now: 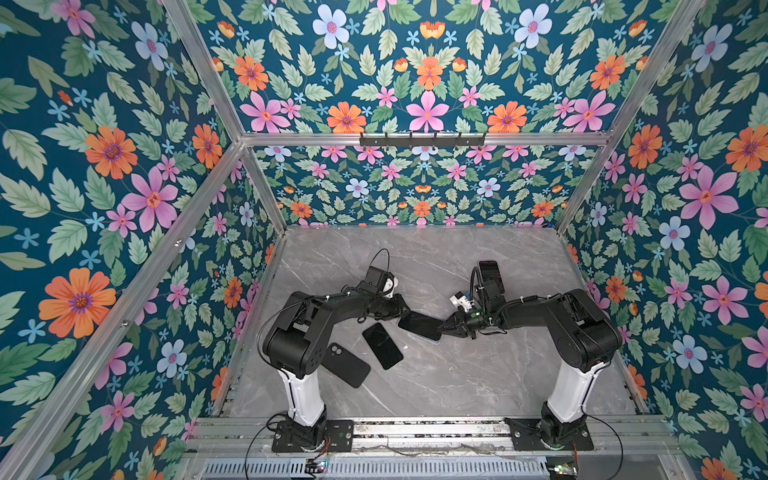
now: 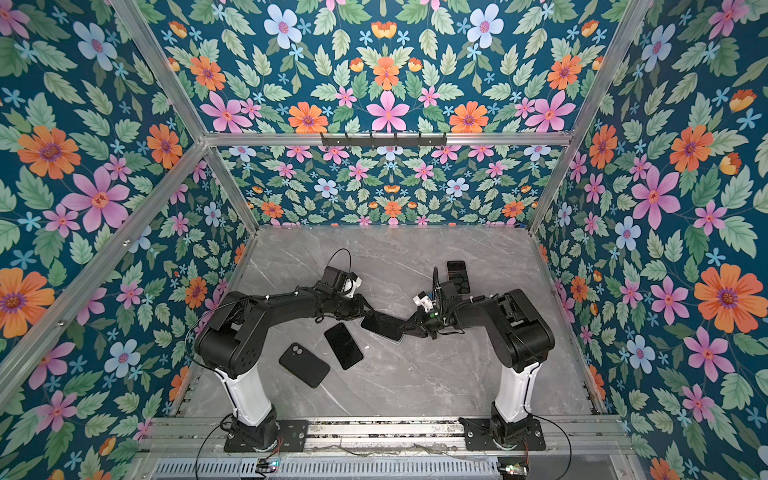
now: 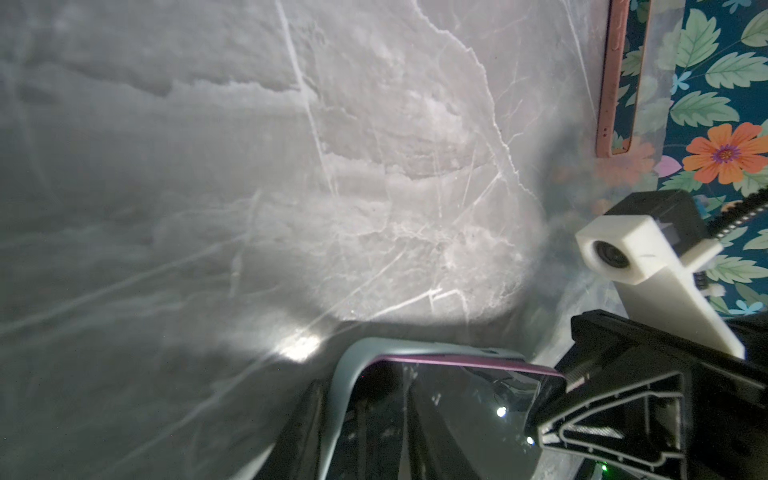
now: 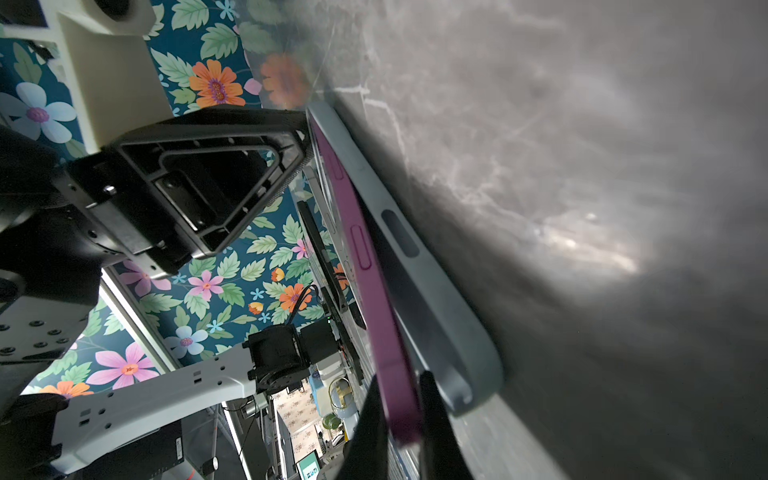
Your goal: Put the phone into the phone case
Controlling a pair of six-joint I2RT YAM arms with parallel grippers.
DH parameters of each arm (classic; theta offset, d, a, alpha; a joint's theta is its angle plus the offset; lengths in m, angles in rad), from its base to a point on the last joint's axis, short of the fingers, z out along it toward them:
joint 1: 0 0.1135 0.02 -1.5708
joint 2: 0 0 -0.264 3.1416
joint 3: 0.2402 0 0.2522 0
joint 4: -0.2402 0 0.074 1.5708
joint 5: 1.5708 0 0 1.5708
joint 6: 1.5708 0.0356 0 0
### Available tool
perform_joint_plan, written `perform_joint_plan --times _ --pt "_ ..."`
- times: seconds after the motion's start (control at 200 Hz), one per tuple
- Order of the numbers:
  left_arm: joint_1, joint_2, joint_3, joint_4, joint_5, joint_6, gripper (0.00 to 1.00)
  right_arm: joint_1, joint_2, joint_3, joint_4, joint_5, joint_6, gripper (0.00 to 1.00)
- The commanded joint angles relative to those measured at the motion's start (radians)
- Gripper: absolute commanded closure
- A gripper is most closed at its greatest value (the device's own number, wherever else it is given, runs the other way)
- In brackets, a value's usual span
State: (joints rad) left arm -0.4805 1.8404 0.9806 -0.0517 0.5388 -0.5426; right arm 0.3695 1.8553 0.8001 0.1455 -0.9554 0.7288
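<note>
**Right gripper** [image 4: 400, 386]: the jaws are closed on the phone [image 4: 376, 299]. You can see its purple edge pinched between the two fingertips at the end nearest these jaws. From there the phone runs straight out toward the left gripper [image 1: 402, 311].

**Left gripper:** the jaws are part open around a corner of the phone case [image 4: 434, 307], at the end farthest from the right jaws. In the left wrist view, one finger lies behind the case's back and the other lies on the screen side.

**Phone and case:**
- The pale blue-grey case lies along the back of the phone, on the table side of both sets of jaws.
- At the left jaws, the end of the phone sits inside the case rim.
- At the right jaws, the phone stands out of the case, and one right fingertip sits in the gap between them.
- The screen faces up in both top views.
- The pair hangs low over the table [image 1: 457, 374] between the two grippers. You cannot tell whether the case touches the surface.

**Nearby:** a second phone [image 1: 382, 345] lies flat on the table, screen up. It is near the left jaws and apart from them.
</note>
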Motion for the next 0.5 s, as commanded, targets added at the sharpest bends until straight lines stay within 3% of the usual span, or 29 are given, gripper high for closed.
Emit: perform_joint_plan --times 0.0,0.29,0.495 --pt "-0.007 -0.003 -0.004 -0.057 0.009 0.001 0.64 0.008 -0.025 0.002 -0.132 0.167 -0.002 0.85" --pt "0.011 -0.026 0.015 -0.093 -0.01 0.03 0.6 0.009 -0.147 0.027 -0.268 0.222 -0.052 0.62" --pt "0.02 -0.049 0.042 -0.137 -0.017 0.049 0.59 0.019 -0.175 0.055 -0.347 0.241 -0.083 0.57"
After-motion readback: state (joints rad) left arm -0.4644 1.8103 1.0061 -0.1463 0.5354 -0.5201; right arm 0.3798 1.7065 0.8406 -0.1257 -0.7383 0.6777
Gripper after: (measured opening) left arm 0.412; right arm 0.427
